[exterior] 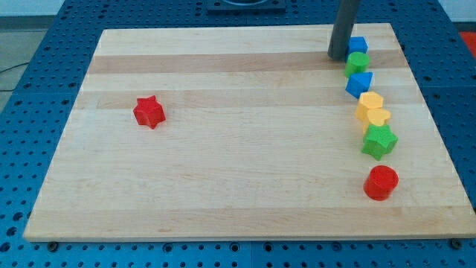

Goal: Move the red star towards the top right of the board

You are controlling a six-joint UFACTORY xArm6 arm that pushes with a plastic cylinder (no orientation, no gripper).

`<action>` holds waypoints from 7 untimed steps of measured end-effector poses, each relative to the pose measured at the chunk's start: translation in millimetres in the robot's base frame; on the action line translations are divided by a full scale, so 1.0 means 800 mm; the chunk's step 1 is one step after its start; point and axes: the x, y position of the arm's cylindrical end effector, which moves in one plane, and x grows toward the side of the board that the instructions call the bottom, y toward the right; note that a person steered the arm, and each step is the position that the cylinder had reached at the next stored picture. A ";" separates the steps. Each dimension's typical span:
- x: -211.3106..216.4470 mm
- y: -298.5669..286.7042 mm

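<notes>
The red star lies on the wooden board at the view's left, about mid-height. My tip is at the view's top right, far from the star, just left of the blue block and the green round block. The rod rises from there out of the view's top.
A column of blocks runs down the view's right side: the blue block, the green round block, a blue block, a yellow hexagon, a yellow heart, a green star and a red cylinder.
</notes>
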 end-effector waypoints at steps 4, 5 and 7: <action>0.243 -0.242; 0.250 -0.385; 0.156 -0.421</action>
